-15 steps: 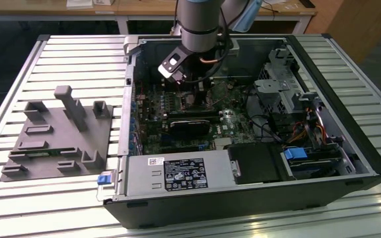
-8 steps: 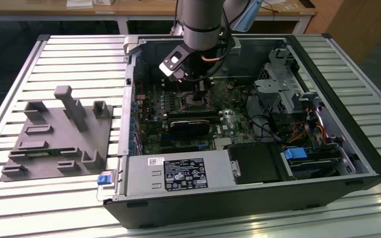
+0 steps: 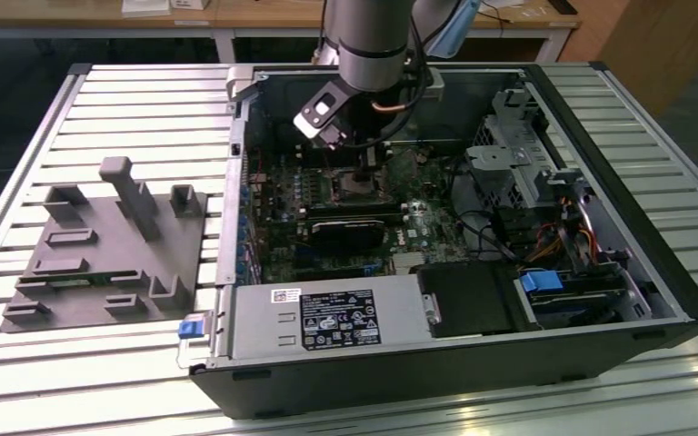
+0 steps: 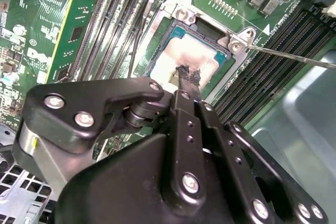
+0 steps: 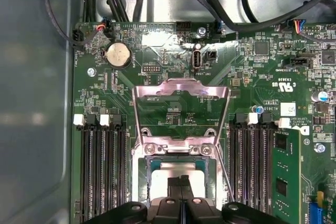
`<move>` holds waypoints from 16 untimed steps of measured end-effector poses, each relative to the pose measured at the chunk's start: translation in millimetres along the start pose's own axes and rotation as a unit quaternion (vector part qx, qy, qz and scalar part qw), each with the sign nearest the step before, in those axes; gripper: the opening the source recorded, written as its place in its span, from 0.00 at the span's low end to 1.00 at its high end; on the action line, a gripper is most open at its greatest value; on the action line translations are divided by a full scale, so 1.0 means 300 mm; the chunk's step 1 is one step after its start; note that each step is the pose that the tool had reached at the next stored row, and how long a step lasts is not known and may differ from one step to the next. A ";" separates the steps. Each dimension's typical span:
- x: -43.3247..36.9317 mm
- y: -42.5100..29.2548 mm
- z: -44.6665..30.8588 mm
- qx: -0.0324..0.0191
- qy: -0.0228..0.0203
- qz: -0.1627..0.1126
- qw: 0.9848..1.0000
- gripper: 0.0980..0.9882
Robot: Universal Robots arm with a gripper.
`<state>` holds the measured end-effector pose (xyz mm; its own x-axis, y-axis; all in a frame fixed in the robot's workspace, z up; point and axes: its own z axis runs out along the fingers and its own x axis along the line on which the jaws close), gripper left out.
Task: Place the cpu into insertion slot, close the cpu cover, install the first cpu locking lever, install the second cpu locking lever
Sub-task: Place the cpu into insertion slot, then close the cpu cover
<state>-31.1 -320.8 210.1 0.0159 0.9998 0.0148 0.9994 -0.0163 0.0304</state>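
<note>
Inside the open computer case [image 3: 471, 368] | gripper [image 4: 189, 73] clenched empty, fingertips pressed together on the cpu [image 4: 176, 56] | cpu lies in the insertion slot [image 4: 210, 26] | cpu cover [image 5: 181, 88] swung open.

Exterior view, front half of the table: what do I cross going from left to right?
Grey moulded fixture → silver power supply box → black rectangular housing → blue-tabbed drive bay.

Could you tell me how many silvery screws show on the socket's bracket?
2: one silvery round screw at one end of the metal bracket, another at the other; the black pincer may hide more.
</note>
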 end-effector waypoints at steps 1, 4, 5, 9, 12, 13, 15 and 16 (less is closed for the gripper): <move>0.000 0.000 -0.001 0.000 0.000 0.000 1.000 0.01; 0.000 0.000 -0.003 0.000 0.000 0.000 1.000 0.01; 0.000 0.000 -0.004 0.000 0.000 0.000 1.000 0.01; 0.000 0.000 -0.006 0.000 0.000 0.000 1.000 0.01; 0.000 0.000 -0.007 0.000 0.000 0.000 1.000 0.01; 0.000 0.000 -0.009 0.000 0.000 0.000 1.000 0.01; 0.000 0.000 -0.012 0.000 0.000 0.000 1.000 0.01; 0.000 0.000 -0.015 0.000 0.000 0.000 1.000 0.01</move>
<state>-31.1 -320.8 214.6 0.0158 0.9998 0.0146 0.9994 -0.0163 0.0303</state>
